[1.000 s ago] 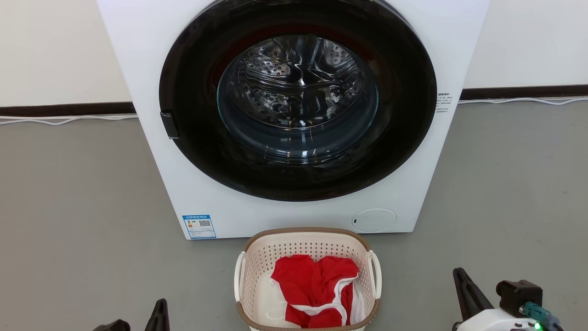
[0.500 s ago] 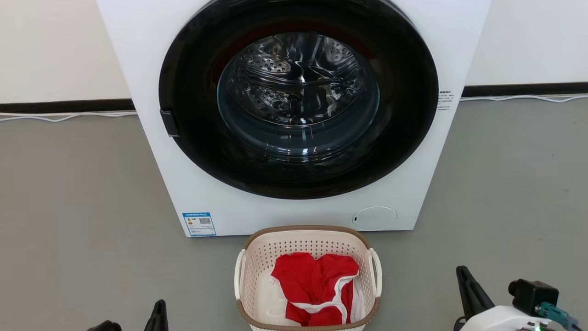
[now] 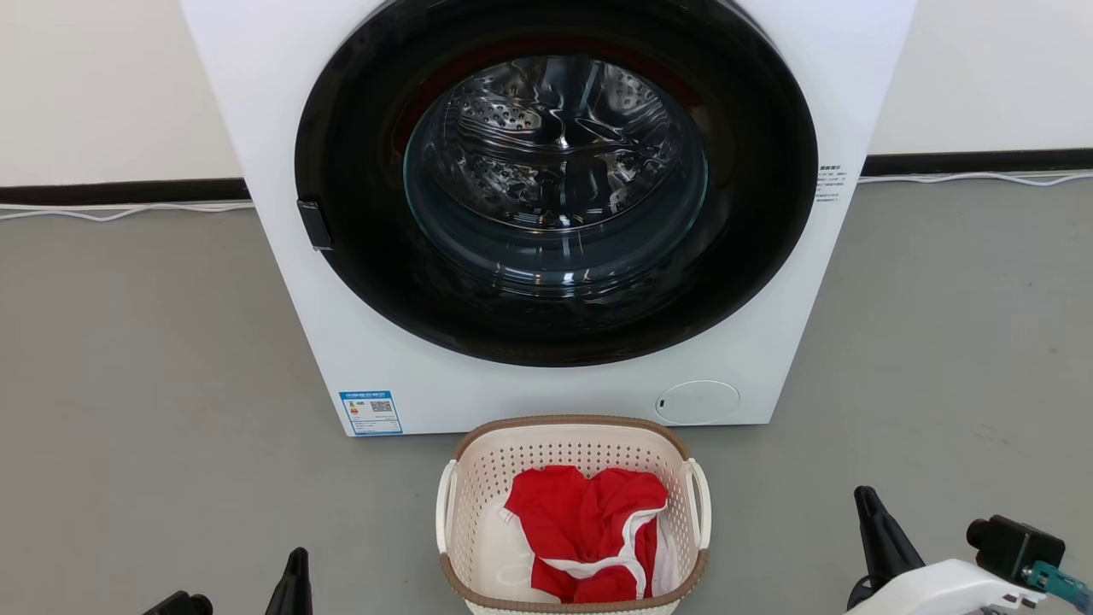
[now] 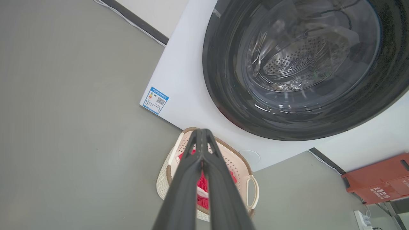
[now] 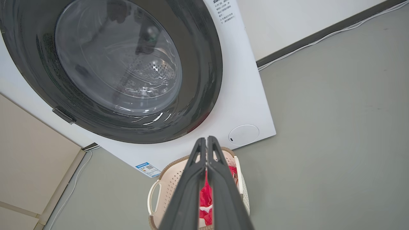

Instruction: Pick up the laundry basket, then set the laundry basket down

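The laundry basket [image 3: 478, 504] stands on the grey floor just in front of the washing machine. It is cream-white and perforated, with a brown rim and white loop handles, and holds a red garment [image 3: 589, 521] with white trim. My left gripper [image 3: 298, 560] is low at the left, well apart from the basket. My right gripper [image 3: 865, 497] is low at the right, also apart from it. The left wrist view shows the left gripper [image 4: 201, 131] shut and empty. The right gripper [image 5: 206, 139] is shut and empty too, off to the right of the basket [image 5: 166, 183].
A white washing machine [image 3: 273, 128] with a closed round dark door [image 3: 555, 188] stands close behind the basket. White cables [image 3: 119, 211] run along the wall base. A red box [image 4: 377, 182] sits on the floor beside the machine. Open grey floor lies on both sides.
The head view has shifted slightly, so machine and basket sit a little higher. My right arm has drifted rightward in the view. The basket has not moved.
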Motion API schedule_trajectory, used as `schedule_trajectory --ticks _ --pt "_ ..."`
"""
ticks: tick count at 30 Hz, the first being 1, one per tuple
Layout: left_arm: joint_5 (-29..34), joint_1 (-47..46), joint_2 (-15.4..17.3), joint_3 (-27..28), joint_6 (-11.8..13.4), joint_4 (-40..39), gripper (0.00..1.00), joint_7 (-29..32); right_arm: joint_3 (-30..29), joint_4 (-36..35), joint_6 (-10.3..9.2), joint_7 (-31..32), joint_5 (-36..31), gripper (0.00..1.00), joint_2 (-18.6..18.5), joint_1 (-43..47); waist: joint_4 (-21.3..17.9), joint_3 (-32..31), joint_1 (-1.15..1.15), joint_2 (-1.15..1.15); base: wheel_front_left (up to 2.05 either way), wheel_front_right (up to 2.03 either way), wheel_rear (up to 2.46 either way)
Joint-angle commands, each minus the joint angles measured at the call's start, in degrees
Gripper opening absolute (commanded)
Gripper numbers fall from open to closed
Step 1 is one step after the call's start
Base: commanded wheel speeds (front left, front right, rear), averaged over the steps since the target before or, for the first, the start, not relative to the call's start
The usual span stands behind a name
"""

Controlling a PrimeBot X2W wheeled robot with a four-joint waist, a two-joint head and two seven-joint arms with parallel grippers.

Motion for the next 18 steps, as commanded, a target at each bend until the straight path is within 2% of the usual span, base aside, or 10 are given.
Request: schedule_trajectory --ticks 1,18 --pt "-1.5 -3.3 0.3 0.9 -0.5 -1.7 0.00 0.5 0.1 -1.7 0.04 0.3 1.9 0.00 -0.4 -2.7 0.0 0.0 -0.01 0.00 0.00 0.00 0.00" --pt "-11.1 -4.8 0.2 1.9 -1.8 -2.1 0.00 2.9 -0.1 -2.1 0.06 1.5 14.0 0.00 -0.4 -3.6 0.1 0.5 -0.01 0.00 0.00 0.00 0.00"
